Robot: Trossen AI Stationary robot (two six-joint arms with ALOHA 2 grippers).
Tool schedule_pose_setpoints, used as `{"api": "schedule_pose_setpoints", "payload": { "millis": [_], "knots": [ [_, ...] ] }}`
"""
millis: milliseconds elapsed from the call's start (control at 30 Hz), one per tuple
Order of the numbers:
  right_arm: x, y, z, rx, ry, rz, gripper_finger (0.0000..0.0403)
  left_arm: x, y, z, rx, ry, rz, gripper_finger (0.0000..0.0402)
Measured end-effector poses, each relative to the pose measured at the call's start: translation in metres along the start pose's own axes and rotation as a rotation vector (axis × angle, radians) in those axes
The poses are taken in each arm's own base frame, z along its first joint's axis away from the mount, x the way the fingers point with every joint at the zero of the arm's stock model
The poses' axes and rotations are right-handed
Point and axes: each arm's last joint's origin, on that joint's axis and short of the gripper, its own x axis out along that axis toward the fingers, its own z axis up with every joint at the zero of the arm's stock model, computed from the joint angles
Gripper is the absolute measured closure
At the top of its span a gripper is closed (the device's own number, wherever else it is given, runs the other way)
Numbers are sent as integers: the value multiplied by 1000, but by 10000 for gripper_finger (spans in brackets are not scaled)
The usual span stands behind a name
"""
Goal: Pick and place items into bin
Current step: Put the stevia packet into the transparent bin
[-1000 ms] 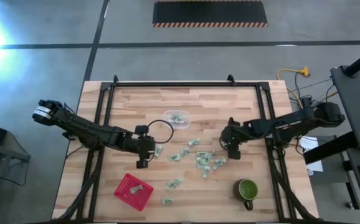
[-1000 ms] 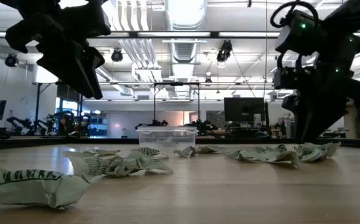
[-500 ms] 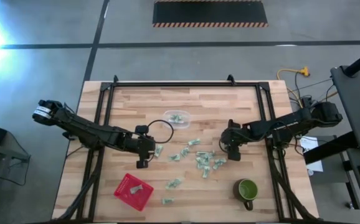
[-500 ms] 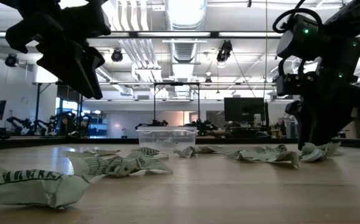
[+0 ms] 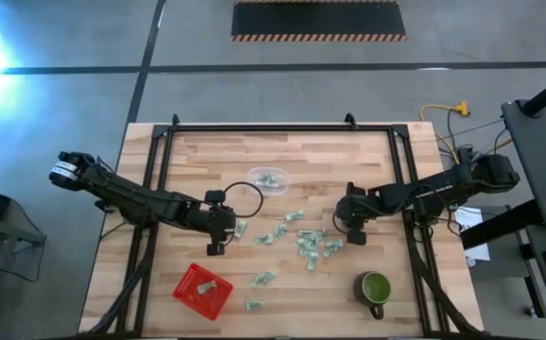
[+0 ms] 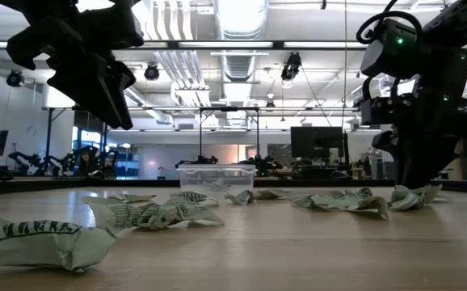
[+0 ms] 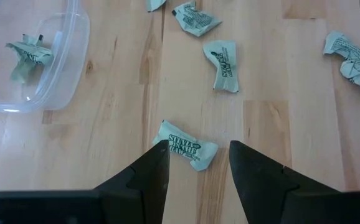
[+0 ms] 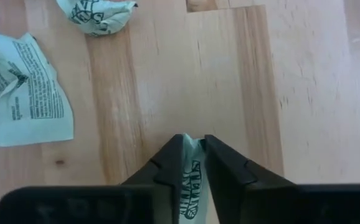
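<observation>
On the wooden bench (image 5: 349,161), we see both arms reaching inward, low over the scattered wrapped pieces (image 5: 306,244). The right pincer (image 8: 192,163) pinches one wrapped piece (image 8: 190,177), a grip only its wrist view reveals. The left pincer (image 7: 192,163) hangs partly open above another piece (image 7: 185,148), beside the clear bin (image 7: 68,68).

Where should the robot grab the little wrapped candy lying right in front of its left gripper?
Probably around the plump middle of the wrapped candy, coming straight down. It lies flat on the table with twisted ends, and the partly open left gripper already hangs above it, so the fingers can close across its narrow width.
</observation>
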Motion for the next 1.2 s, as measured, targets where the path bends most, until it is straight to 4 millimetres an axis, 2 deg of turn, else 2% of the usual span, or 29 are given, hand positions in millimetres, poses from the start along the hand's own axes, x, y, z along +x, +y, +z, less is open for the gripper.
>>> {"api": "schedule_pose_setpoints", "payload": {
  "millis": [133,300,433,767,1000,1200],
  "knots": [
    [0,1,0,-25,-1,-3,388,0,0,0,0,0,0,251],
    [-1,1,2,-61,-10,-13,393,0,0,0,0,0,0,251],
    [-7,1,14,-111,-64,-65,394,0,0,0,1,-2,6,251],
    [-29,6,66,-292,-460,-130,394,0,1,0,1,-8,29,251],
    [-46,-7,93,-311,-723,-216,394,0,1,2,-4,-37,51,251],
    [-37,-23,105,-274,-800,-241,394,0,2,3,36,-51,80,251]
  ]
}}
